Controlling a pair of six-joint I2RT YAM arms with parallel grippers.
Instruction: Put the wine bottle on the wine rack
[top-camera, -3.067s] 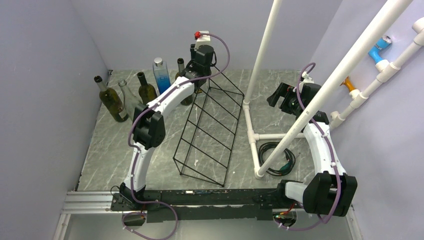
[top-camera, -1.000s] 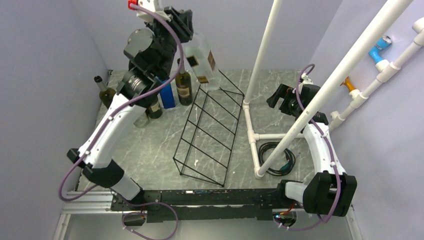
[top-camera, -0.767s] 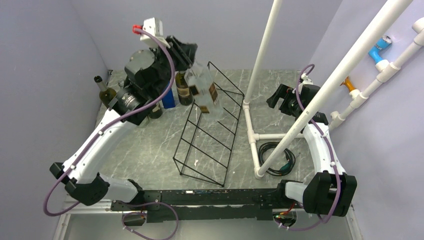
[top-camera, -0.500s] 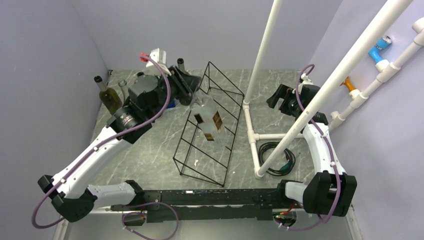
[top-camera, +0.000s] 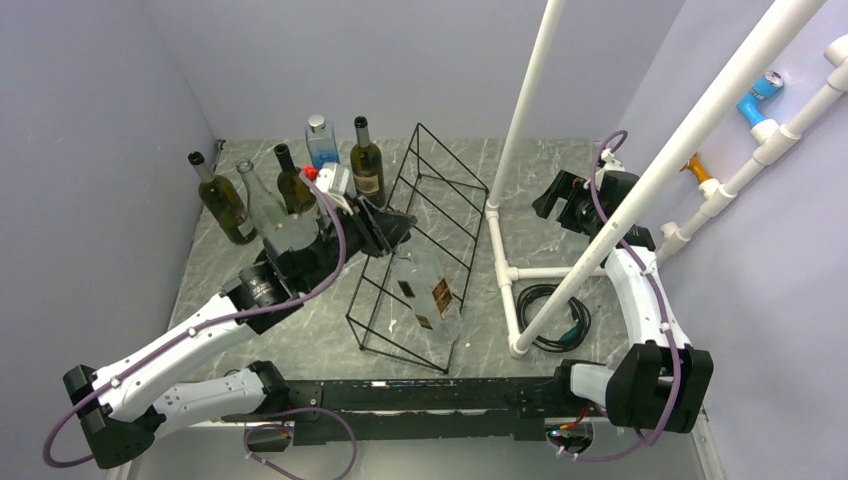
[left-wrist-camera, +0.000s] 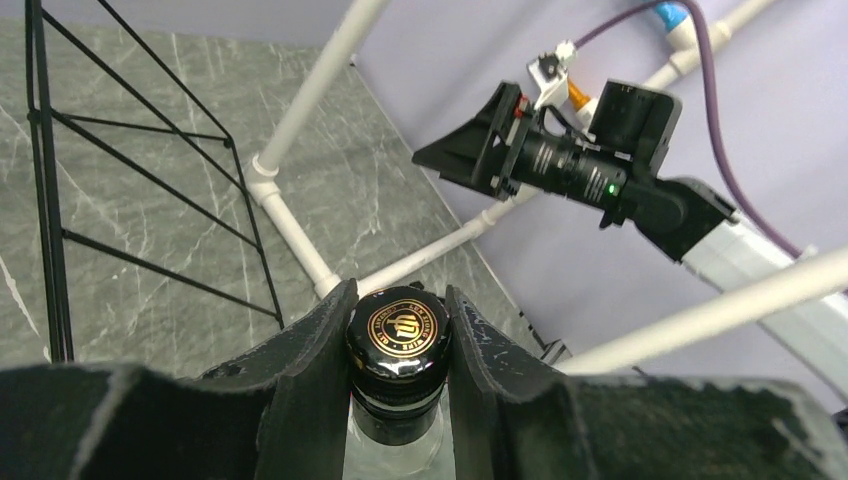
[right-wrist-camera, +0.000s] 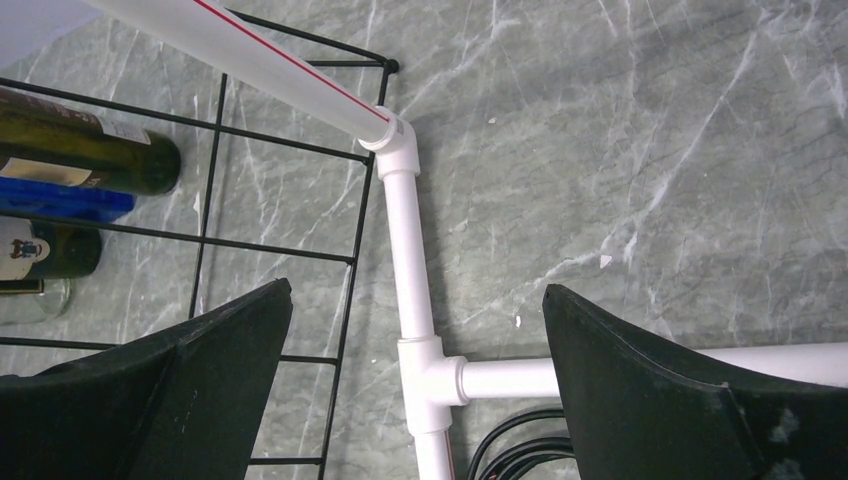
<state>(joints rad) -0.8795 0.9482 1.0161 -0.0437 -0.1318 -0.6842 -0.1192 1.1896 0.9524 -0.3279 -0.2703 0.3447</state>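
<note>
Wine bottle is held above the wine rack, neck between the left end effector fingers, body near-right of it. Standing bottles on the desk behind and left of it. Pipe frame right of the rack. Right end effector beyond it, well apart.

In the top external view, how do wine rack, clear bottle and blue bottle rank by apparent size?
1. wine rack
2. clear bottle, in the left gripper
3. blue bottle; partly hidden and farther away, so true size is unsure
</note>
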